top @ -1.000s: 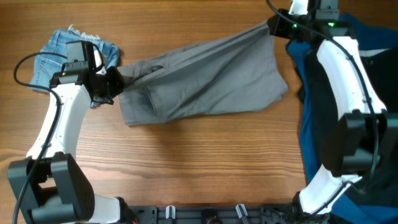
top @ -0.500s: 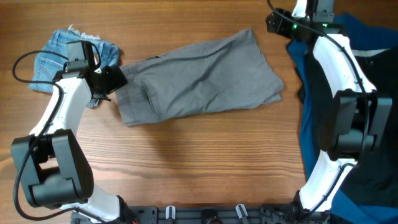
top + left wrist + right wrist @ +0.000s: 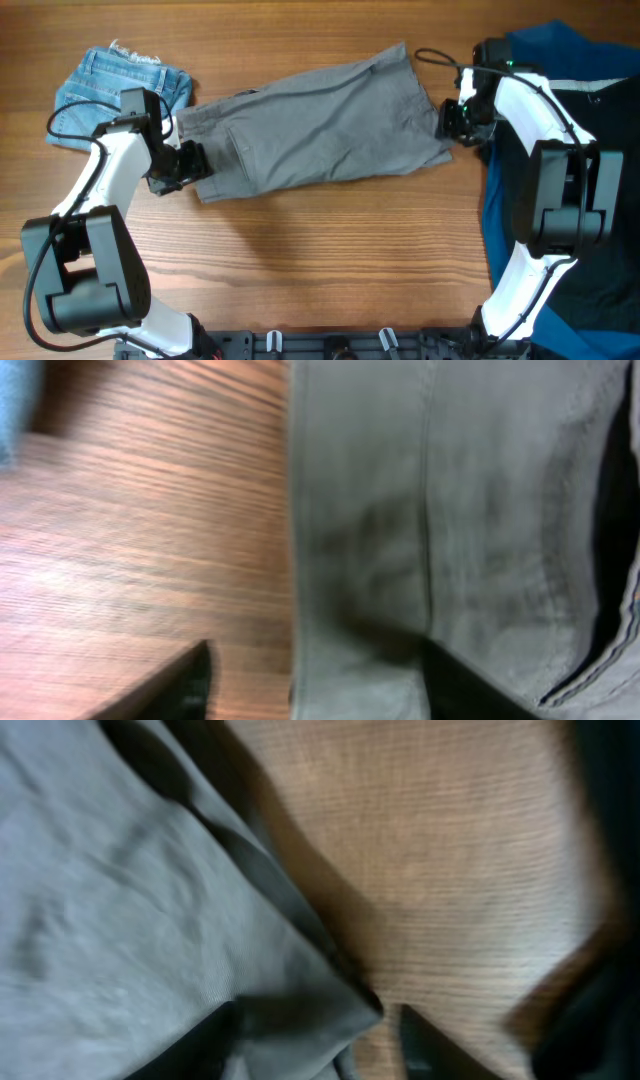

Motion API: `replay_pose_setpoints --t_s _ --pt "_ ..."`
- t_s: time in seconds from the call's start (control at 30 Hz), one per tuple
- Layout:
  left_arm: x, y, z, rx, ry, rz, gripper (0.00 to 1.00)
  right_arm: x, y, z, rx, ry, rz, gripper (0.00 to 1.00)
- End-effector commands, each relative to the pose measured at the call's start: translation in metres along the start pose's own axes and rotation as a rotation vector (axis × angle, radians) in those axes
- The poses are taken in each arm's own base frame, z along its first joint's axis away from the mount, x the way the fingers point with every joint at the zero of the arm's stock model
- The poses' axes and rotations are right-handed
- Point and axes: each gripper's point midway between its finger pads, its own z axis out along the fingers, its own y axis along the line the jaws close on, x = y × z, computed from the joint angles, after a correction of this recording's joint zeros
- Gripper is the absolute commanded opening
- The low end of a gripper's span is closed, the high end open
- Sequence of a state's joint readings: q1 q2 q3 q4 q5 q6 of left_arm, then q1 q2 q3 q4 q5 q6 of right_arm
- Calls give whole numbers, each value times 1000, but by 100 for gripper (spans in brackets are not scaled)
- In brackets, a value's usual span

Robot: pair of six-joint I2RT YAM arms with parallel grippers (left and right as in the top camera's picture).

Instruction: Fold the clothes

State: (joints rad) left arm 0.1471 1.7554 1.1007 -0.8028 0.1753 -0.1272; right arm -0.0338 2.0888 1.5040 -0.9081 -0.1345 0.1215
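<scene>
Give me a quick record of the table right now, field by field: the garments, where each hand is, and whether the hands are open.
surface: wooden table
task garment: plain grey woven shorts, folded in half
left hand: open, straddling the shorts' left edge
right hand: open, around the shorts' right corner
other garments: light-blue denim shorts with frayed hem, far left; deep-blue and black clothing pile, right edge
</scene>
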Motion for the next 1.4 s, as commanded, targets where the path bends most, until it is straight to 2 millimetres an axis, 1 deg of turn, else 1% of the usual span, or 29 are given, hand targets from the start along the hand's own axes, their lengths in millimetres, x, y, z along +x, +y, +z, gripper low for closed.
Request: replay_pose_setpoints --t_s 0.0,0.03,0.07,0.1,0.13,0.17,0.23,0.27,0.3,0.33,0.4,0.43,0.5,0.57,0.6,0.63,0.67,0.73,0.83,0.87,0.93,0.97,1.0,1.07,1.13,1.17,1.23,1.3,1.37 --pt "4 -11 8 88 -5 25 42 15 3 4 -19 35 -15 14" --pt "4 -11 9 88 -10 27 34 17 2 4 -17 45 -14 9" --pt "2 -10 9 84 -16 28 21 23 -1 3 -1 69 4 4" --pt "1 -4 10 50 -24 27 4 35 -17 1 93 112 101 4" --pt "-1 4 10 2 -32 9 4 51 -38 -6 227 153 202 4" --pt "-2 10 9 -25 -39 4 4 64 -53 -15 322 185 240 4" --pt "-7 17 5 -46 -50 -11 4 74 -62 -27 389 212 235 6" --pt "-12 20 -1 -45 -58 -23 4 75 -62 -33 390 209 231 18" --pt "-19 21 -8 -44 -67 -32 7 76 -61 -40 388 201 232 33" --pt "-23 20 -14 -43 -74 -35 9 76 -61 -46 388 197 232 37" --pt "-38 6 -33 10 -95 -27 32 70 -56 -64 370 153 225 41" --pt "-41 -4 -39 57 -100 -15 34 64 -49 -70 324 127 191 41" --pt "-49 -40 -52 212 -115 30 34 38 -12 -81 107 18 38 40" --pt "-47 -68 -54 311 -113 78 18 9 40 -95 -174 -124 -101 37" --pt "-44 -76 -52 306 -109 102 8 -4 57 -99 -269 -178 -122 31" --pt "-42 -80 -49 293 -108 121 4 -14 70 -100 -333 -221 -135 24" --pt "-37 -85 -43 268 -104 146 4 -27 80 -94 -364 -262 -125 17" --pt "-30 -86 -32 228 -89 166 4 -36 88 -80 -376 -281 -129 10" --pt "-20 -85 -14 210 -49 174 4 -46 101 -46 -383 -273 -161 6" --pt "-16 -85 -7 207 -32 174 6 -50 104 -31 -384 -266 -158 5" --pt "-9 -82 8 195 14 170 33 -60 94 1 -345 -257 -81 4" --pt "-6 -80 16 189 37 163 40 -66 85 19 -317 -257 -13 4" --pt "-5 -79 20 187 48 160 42 -73 80 31 -316 -266 18 4" --pt "-5 -78 28 183 60 157 50 -95 59 42 -282 -334 102 4" --pt "-7 -75 33 172 59 156 55 -115 17 36 -194 -415 281 4" --pt "-8 -75 33 169 54 157 57 -120 4 31 -197 -426 341 4" --pt "-11 -76 33 172 41 160 61 -116 -11 29 -227 -393 421 4" --pt "-15 -75 32 175 29 156 68 -107 -2 18 -358 -333 357 9" --pt "-20 -76 23 205 27 141 72 -93 16 -8 -476 -293 236 16"
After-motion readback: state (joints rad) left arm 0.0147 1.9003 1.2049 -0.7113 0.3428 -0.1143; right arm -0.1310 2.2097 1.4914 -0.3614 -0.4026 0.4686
